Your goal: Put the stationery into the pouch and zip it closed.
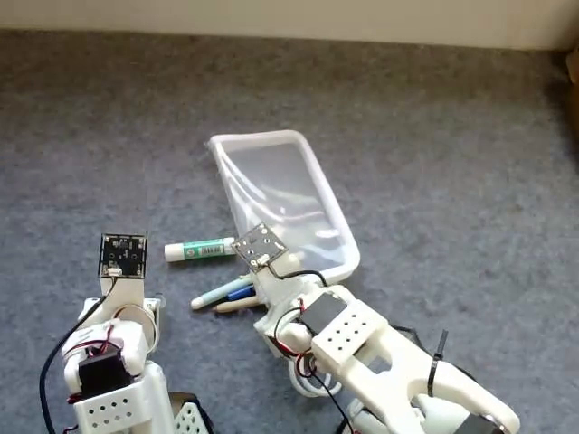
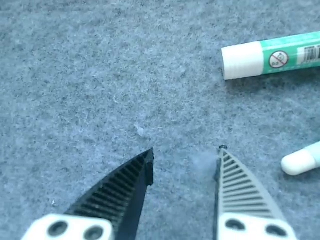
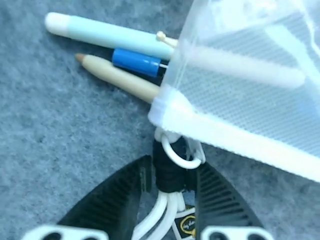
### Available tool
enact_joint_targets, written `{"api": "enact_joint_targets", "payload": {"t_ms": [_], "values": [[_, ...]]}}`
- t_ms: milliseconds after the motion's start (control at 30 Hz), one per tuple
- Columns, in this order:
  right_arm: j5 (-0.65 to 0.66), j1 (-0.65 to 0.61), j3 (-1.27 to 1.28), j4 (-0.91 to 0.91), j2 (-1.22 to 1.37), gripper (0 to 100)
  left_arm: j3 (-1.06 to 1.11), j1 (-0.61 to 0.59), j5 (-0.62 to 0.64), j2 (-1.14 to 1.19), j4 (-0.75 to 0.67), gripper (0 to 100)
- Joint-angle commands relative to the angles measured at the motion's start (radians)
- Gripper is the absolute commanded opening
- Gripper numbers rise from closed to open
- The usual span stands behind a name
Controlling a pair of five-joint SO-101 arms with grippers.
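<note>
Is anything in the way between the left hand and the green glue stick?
Nothing visible. The left hand hangs open over bare grey carpet, and the glue stick lies just ahead of its fingertips, off to one side.

Grey carpet-like surface (image 1: 434,136) covers whole work area, w/ short fuzzy nap. Small pale lint fleck (image 2: 141,131) on it, near left. Pale strip (image 1: 271,16) runs along far edge. Brown obj. (image 1: 574,86) at far-right edge, cut off, can't ID.
</note>
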Motion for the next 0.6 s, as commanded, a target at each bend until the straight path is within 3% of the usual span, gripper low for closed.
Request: {"api": "enact_joint_targets", "payload": {"t_ms": [0,567], "values": [[-0.012,0.01,-0.005,0.007,-0.038,12.0,-0.021,-0.016,-0.008,-0.002,-0.018,20],[-0.012,0.008,-0.012,0.007,0.056,11.7,-0.021,-0.018,-0.008,-0.002,-0.017,20]]}}
